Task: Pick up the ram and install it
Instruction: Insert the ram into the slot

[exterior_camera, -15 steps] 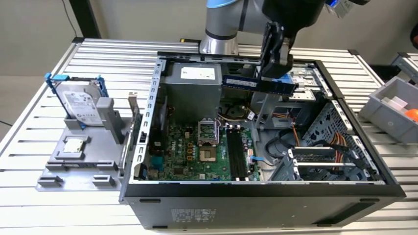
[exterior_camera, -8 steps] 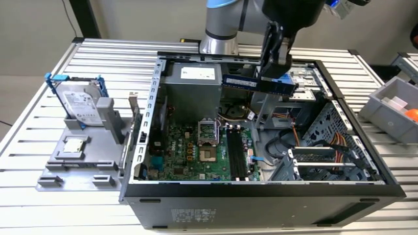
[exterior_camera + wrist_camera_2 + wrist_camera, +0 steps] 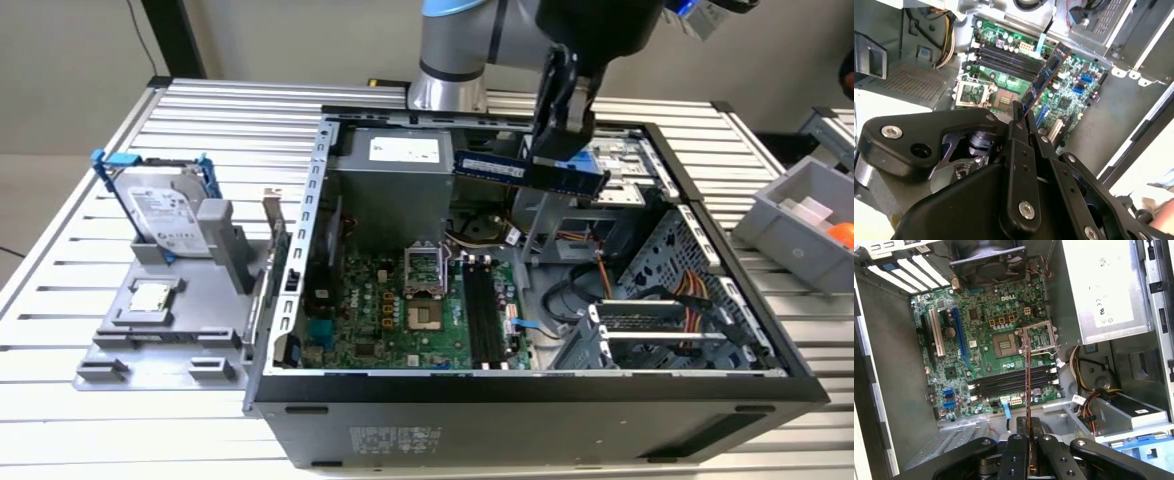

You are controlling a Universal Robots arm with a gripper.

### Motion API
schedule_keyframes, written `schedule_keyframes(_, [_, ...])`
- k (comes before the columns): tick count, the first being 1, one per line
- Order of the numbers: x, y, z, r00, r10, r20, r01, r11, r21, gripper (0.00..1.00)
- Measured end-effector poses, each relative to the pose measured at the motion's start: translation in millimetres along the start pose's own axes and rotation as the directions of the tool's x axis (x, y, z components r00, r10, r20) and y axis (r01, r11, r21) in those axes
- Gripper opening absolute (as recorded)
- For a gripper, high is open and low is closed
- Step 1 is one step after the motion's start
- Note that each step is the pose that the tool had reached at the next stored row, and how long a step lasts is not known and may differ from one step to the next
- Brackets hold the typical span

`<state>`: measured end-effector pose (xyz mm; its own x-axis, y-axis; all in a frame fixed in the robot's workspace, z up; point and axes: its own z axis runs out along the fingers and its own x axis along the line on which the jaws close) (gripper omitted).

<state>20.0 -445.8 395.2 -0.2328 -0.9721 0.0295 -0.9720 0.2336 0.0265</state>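
The ram is pinched near its middle by the pincer and held in the air above the open computer case. In the first wrist view it is seen edge-on over the motherboard, across the memory slots.

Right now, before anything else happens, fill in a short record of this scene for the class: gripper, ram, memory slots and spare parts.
gripper: shut on the ram, above the open computer case
ram: in the air over the motherboard, not in a slot
memory slots: look empty
hard drive: upright in the grey holder, at the exterior view's left, outside the case
processor chip: flat on the same holder
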Motion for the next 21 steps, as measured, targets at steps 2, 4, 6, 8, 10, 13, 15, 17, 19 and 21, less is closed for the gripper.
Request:
schedule_keyframes(2, [0.0, 0.0, 0.1, 1.0, 0.008, 0.0001, -0.008, 1.0, -0.0002, 0.0])
schedule_keyframes(4, [0.0, 0.0, 0.1, 0.9999, 0.017, 0.0002, -0.017, 0.9999, -0.0004, 0.0])
schedule_keyframes(6, [0.0, 0.0, 0.0, 0.9997, 0.026, -0.0001, -0.026, 0.9997, -0.0006, 0.0])
schedule_keyframes(8, [0.0, 0.0, 0.2, 0.9994, 0.035, 0.0001, -0.035, 0.9994, -0.0008, 0.0])
schedule_keyframes(10, [0.1, 0.0, 0.2, 0.999, 0.044, 0.0002, -0.044, 0.999, -0.001, 0.0])
schedule_keyframes(13, [0.0, 0.0, 0.2, 0.9983, 0.058, 0.0003, -0.058, 0.9983, -0.0014, 0.0])
schedule_keyframes(15, [0.0, 0.0, 0.1, 0.9976, 0.069, 0.0002, -0.069, 0.9976, -0.0016, 0.0])
schedule_keyframes(17, [0.0, 0.0, 0.1, 0.9958, 0.091, 0.0006, -0.091, 0.9958, -0.0023, 0.0])
schedule_keyframes(19, [0.0, 0.0, 0.2, 0.9947, 0.103, 0.0009, -0.103, 0.9947, -0.0027, 0.0])
schedule_keyframes(21, [0.0, 0.0, 0.1, 0.9933, 0.115, 0.001, -0.115, 0.9933, -0.003, 0.0])
